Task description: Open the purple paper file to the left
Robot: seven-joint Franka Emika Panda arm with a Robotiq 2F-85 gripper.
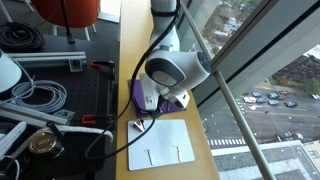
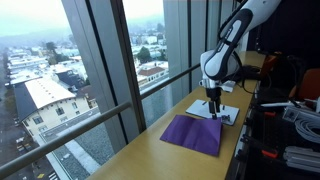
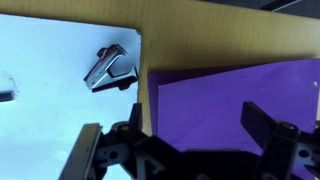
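The purple paper file [image 2: 195, 133] lies flat and closed on the wooden ledge. In an exterior view only parts of the file [image 1: 181, 100] show under the arm. In the wrist view the file [image 3: 235, 95] fills the right half. My gripper [image 2: 213, 108] hangs just above the file's edge that borders a white sheet. In the wrist view the gripper [image 3: 180, 140] is open, its two dark fingers spread over the white sheet and the purple cover, holding nothing. In an exterior view the arm's wrist [image 1: 172, 70] hides the fingers.
A white notched sheet [image 1: 160, 142] lies beside the file, also in the wrist view [image 3: 50, 90], with a small metal staple remover [image 3: 108, 68] on it. A black cable [image 1: 120, 145] crosses the sheet. Window glass [image 2: 110, 70] borders the ledge [image 2: 150, 155]; a cluttered black bench [image 1: 50, 100] lies opposite.
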